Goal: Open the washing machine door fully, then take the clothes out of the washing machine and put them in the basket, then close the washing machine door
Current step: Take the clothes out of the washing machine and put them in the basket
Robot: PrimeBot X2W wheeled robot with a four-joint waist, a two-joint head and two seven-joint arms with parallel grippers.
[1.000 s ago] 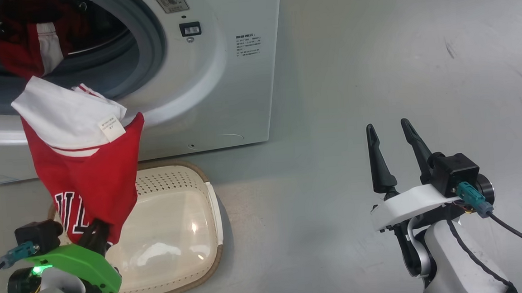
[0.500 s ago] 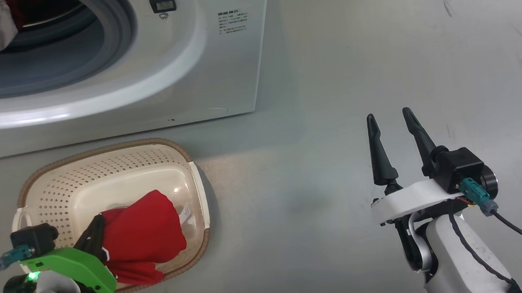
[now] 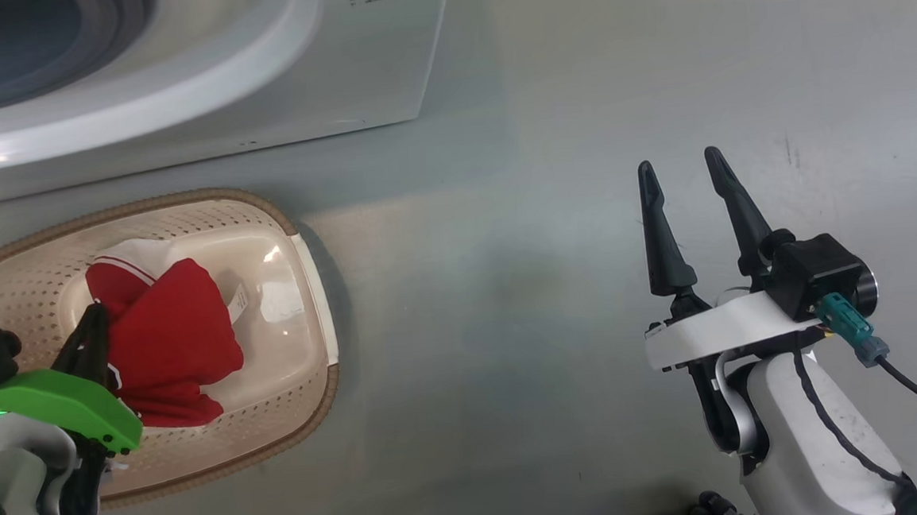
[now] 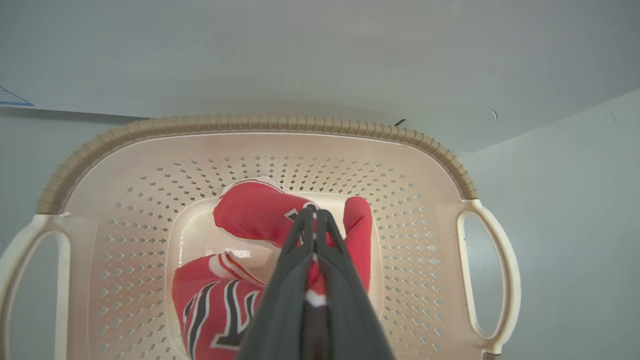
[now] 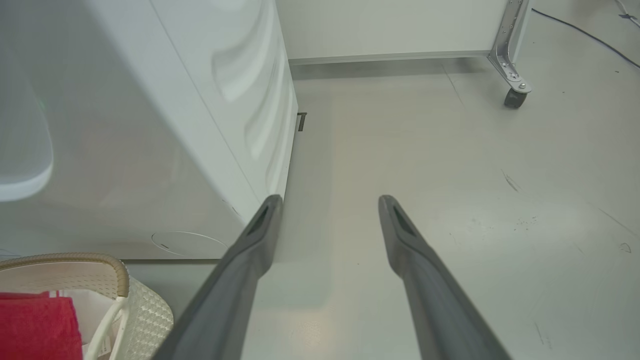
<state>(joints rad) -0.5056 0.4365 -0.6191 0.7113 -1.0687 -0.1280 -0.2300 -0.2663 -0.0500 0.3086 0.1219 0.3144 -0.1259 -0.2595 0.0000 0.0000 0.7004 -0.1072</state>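
A: Clothes status?
B: One garment lies on the basket (image 3: 318,298) floor. My left gripper (image 4: 315,216) is clamped on a fold, inside the basket. My right gripper (image 3: 680,166) is spread wide, empty, well right of it. Washing machine (image 3: 383,63) is just behind.

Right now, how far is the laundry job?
Done: the washing machine stands open, and one garment lies in the basket. In hand: the left gripper is shut on it; the right gripper is open, empty. Left: release, move the other red garment from the machine to the basket, close the door.
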